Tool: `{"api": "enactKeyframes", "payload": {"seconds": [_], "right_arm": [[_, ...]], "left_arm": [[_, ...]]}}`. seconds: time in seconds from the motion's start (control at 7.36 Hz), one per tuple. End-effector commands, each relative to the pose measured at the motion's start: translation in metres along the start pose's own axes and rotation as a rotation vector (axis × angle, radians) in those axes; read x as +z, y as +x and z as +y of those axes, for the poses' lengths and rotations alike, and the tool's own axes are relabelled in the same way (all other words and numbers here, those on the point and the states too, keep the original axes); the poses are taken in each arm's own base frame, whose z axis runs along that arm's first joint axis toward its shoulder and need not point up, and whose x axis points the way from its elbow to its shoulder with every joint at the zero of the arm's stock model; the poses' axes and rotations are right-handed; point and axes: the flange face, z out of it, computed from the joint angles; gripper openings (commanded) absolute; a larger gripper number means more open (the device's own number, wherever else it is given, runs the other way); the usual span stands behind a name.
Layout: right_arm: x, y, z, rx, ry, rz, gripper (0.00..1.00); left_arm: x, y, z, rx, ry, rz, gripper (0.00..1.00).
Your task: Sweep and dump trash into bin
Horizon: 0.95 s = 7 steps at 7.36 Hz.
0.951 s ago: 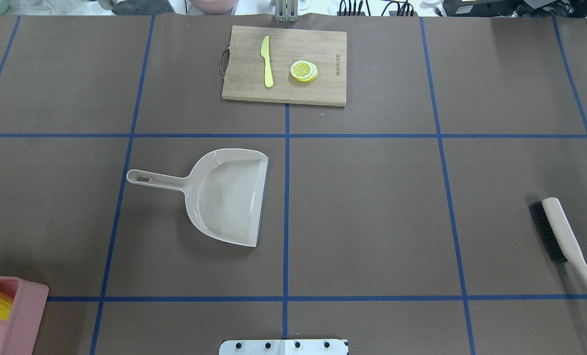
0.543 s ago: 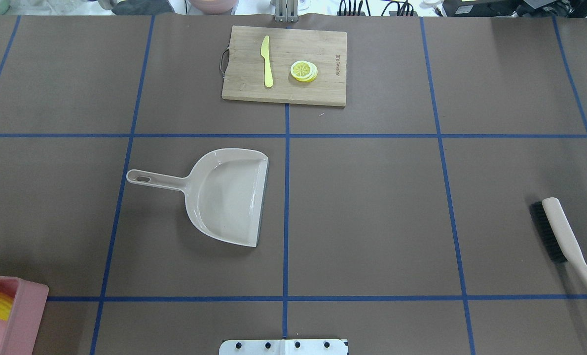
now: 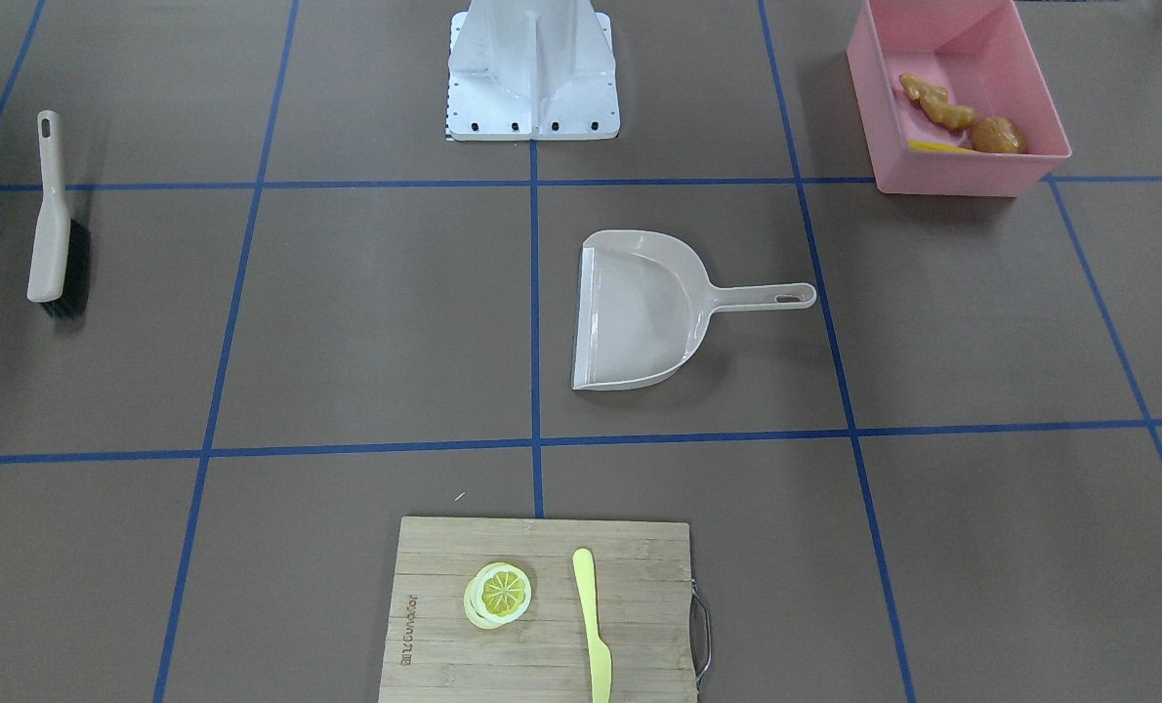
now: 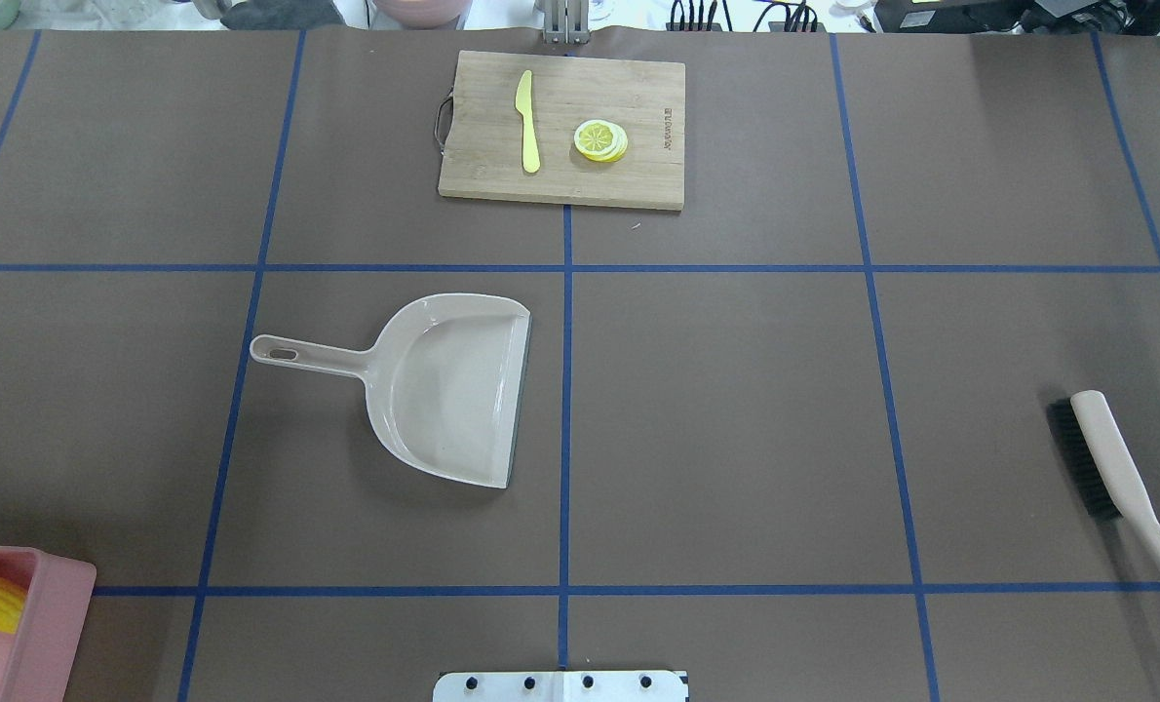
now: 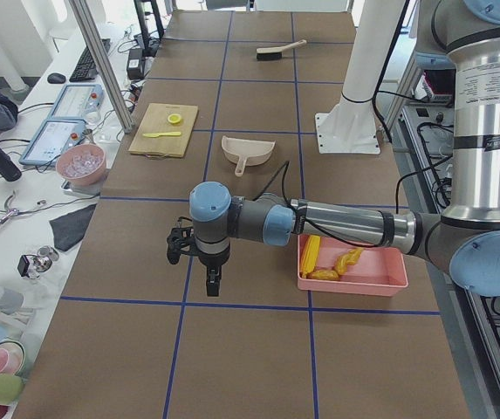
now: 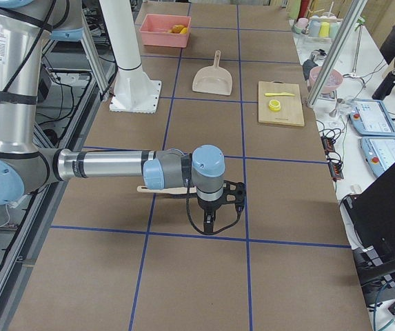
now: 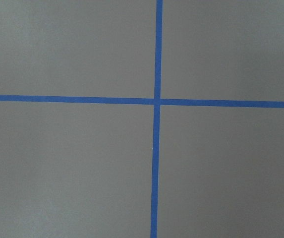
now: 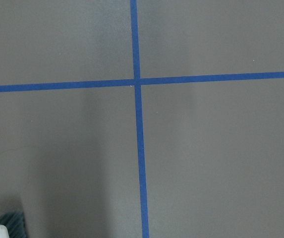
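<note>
Your left tool (image 5: 211, 281) points straight down over a blue tape crossing. It shows only in the side view, so I cannot tell whether its fingers are spread or pressed together. The same holds for the right tool (image 6: 209, 222), which also hangs straight down above the brown paper-covered table (image 4: 736, 409). Neither seems to carry anything.

Each forearm stretches out level and low from the robot toward its own end of the table, wrist bent down.

Reading the overhead view as a clock, the pink rectangular plastic bin (image 3: 967, 174) sits at 8 o'clock, just beside the left forearm. In it lie the knobbly tan ginger root (image 3: 935, 103), the oval golden-brown potato (image 3: 999, 135) and the yellow corn cob (image 3: 935, 147). The beige plastic dustpan (image 3: 640, 312) lies empty just off centre toward 9 o'clock.

I judge the dumping done, so what remains is parking. Lift both wrists before you swing anything. On the left, mind the bin wall. On the right, the beige black-bristled hand brush (image 3: 52, 229) lies at 4 o'clock, close under the forearm, so raise first and avoid dragging it.
</note>
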Motion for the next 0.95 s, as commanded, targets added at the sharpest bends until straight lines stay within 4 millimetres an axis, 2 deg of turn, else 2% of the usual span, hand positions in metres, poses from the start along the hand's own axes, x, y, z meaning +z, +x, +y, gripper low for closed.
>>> {"api": "enactKeyframes", "payload": {"seconds": [0.0, 0.81], "right_arm": [[0.0001, 0.0002, 0.0, 0.0, 0.0, 0.0, 1.0], [0.0001, -0.0008, -0.0007, -0.002, 0.0, 0.0, 1.0]], "left_arm": [[0.0006, -0.0028, 0.001, -0.003, 0.001, 0.003, 0.98], [0.0005, -0.0116, 0.0089, -0.024, -0.004, 0.002, 0.98]]}}
